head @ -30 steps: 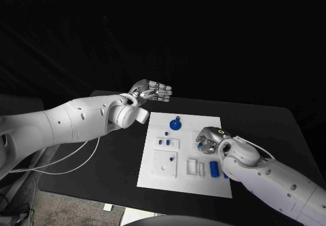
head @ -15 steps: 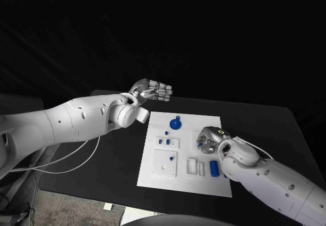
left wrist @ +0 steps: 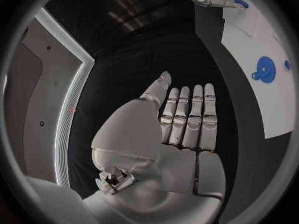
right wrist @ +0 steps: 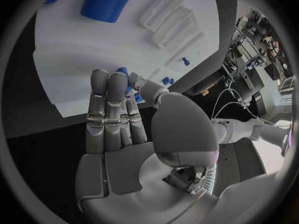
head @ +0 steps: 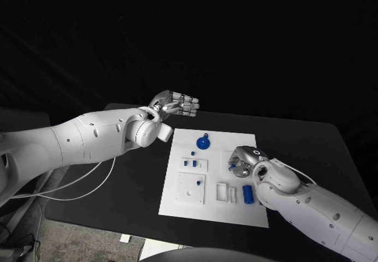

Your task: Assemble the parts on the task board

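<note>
The white task board (head: 211, 210) lies mid-table. On it are a blue gear (head: 203, 144), small blue pegs (head: 190, 163) and a blue cylinder (head: 247, 194). My right hand (head: 242, 162) hovers low over the board's right middle. In the right wrist view its thumb and a finger pinch a small blue part (right wrist: 129, 90) just above the board (right wrist: 74, 59), near the cylinder (right wrist: 109, 2). My left hand (head: 178, 103) is raised beyond the board's far left corner, its fingers (left wrist: 187, 117) straight, side by side and holding nothing. The left wrist view shows the gear (left wrist: 266, 68).
A white slotted block (head: 226, 193) and a square white plate (head: 192, 189) sit on the board's near half. The black table (head: 134, 180) extends left of the board. A white cable (head: 87, 183) trails off the table's left edge.
My right hand has barely moved over the board's right middle. The left hand has stayed where it was.
</note>
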Robot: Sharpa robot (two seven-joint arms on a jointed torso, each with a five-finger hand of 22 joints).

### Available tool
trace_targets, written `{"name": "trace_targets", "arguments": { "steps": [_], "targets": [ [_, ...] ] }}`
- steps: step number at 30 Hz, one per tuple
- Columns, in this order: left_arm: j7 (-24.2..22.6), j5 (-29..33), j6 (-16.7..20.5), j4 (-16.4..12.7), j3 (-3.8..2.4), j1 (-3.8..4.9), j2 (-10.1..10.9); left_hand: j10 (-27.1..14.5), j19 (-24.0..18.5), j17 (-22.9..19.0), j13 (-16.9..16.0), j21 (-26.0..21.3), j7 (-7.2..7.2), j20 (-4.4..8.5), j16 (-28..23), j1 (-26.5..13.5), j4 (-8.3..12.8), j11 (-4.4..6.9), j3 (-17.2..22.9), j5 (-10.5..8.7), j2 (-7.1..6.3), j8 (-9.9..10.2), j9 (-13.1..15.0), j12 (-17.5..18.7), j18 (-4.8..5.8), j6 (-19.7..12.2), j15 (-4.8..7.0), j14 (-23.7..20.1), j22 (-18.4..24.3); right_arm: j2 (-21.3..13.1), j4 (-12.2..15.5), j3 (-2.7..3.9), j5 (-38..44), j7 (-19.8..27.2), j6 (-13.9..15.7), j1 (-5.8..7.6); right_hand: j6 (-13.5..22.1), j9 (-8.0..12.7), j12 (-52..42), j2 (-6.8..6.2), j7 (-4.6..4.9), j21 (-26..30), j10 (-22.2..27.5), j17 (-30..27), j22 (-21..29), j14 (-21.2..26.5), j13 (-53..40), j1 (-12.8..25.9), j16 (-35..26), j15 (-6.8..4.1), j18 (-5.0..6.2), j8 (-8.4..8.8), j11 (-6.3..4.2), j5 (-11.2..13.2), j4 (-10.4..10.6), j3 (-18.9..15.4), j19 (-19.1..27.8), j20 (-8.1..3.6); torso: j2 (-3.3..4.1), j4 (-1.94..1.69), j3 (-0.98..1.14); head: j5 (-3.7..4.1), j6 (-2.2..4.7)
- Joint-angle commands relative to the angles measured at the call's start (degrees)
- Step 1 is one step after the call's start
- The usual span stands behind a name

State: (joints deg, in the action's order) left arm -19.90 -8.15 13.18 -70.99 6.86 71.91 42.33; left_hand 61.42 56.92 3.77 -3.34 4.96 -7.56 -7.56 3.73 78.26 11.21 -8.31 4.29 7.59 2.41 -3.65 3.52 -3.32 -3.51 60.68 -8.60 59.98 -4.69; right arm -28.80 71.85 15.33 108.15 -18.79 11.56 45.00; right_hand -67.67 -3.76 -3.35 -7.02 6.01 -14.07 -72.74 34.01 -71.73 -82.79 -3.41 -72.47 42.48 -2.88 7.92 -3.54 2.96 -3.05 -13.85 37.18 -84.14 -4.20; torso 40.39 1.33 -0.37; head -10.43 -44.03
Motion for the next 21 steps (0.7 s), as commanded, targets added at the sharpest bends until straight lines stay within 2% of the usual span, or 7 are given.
{"name": "trace_targets", "arguments": {
  "steps": [1,6,10,16,21],
  "targets": [
    [-0.41,-0.08,0.01,-0.08,-0.03,0.06,-0.08,-0.51,0.08,-0.08,0.05,0.25,-0.21,-0.37,-0.27,0.09,-0.05,0.07,-0.28,-0.04,-0.17,0.01,0.00,-0.14,-0.95,-0.10,0.02,-0.49,0.03,-0.06,0.03,-0.14,1.04,-0.41,-0.15,-0.14,0.41,0.05,-0.16,-0.90,0.03,-0.23,0.88,0.14,-0.26,0.12,-0.02,0.30,-0.09,0.02,0.44,-0.06,0.26,0.19,-0.27,0.25,-1.34,0.00,0.00,0.02,0.01,-0.02,-0.02],
    [-0.38,-0.04,-0.03,-0.10,-0.02,0.06,-0.09,-0.54,0.07,-0.08,0.05,0.25,-0.22,-0.38,-0.26,0.05,-0.11,0.05,-0.32,-0.04,-0.19,0.01,0.00,-0.14,-0.95,-0.12,0.00,-0.49,0.04,-0.08,0.25,-0.20,1.10,-0.41,0.30,-0.16,0.34,0.05,-0.17,-0.92,0.02,-0.26,0.73,0.24,-0.58,0.11,-0.02,0.07,-0.05,0.01,0.62,-0.06,0.25,0.20,-0.48,0.54,-1.36,0.06,0.01,0.01,0.04,0.02,-0.09],
    [-0.38,-0.02,-0.05,-0.10,-0.02,0.06,-0.09,-0.54,0.07,-0.08,0.05,0.25,-0.22,-0.38,-0.26,0.05,-0.11,0.05,-0.32,-0.04,-0.19,0.01,0.00,-0.14,-0.95,-0.12,0.00,-0.49,0.04,-0.10,0.42,-0.23,1.17,-0.27,1.57,-0.20,-0.44,0.00,-0.32,-0.26,-0.22,-0.42,-1.59,0.37,-1.03,0.09,-0.10,-0.77,0.00,-0.35,0.66,-0.14,-0.33,0.23,-0.80,1.01,-1.38,-0.18,0.00,0.03,0.03,0.04,-0.12],
    [-0.38,0.02,-0.10,-0.10,-0.02,0.06,-0.10,-0.60,0.13,-0.08,0.05,0.24,-0.23,-0.41,-0.26,0.06,-0.39,0.02,-0.48,-0.04,-0.14,0.00,0.00,-0.15,-1.03,-0.17,-0.04,-0.46,0.06,-0.17,0.74,-0.24,1.93,-0.53,3.80,-0.28,-2.56,-0.12,-0.44,0.53,-0.92,-1.50,-5.17,0.68,-2.33,-0.11,-0.19,-1.65,0.22,-0.93,0.24,-0.28,-1.21,0.27,-1.49,2.47,-1.45,-0.79,0.01,-0.01,0.01,0.06,-0.24],
    [-0.35,0.03,-0.10,-0.02,-0.02,0.06,-0.10,-0.60,0.13,-0.08,0.05,0.24,-0.23,-0.41,-0.26,0.06,-0.39,0.02,-0.48,-0.04,-0.14,0.00,0.00,-0.15,-1.03,-0.17,-0.04,-0.46,0.06,-0.34,1.10,-0.24,2.69,-0.72,5.99,-0.33,-3.88,-0.14,-0.28,0.38,-1.27,-4.47,-6.57,1.20,-4.31,-0.40,-0.17,-1.34,0.66,-1.20,-0.41,-0.14,-1.56,0.28,-1.66,4.06,-1.63,-1.20,-0.02,0.00,0.00,0.08,-0.40]
  ]
}}
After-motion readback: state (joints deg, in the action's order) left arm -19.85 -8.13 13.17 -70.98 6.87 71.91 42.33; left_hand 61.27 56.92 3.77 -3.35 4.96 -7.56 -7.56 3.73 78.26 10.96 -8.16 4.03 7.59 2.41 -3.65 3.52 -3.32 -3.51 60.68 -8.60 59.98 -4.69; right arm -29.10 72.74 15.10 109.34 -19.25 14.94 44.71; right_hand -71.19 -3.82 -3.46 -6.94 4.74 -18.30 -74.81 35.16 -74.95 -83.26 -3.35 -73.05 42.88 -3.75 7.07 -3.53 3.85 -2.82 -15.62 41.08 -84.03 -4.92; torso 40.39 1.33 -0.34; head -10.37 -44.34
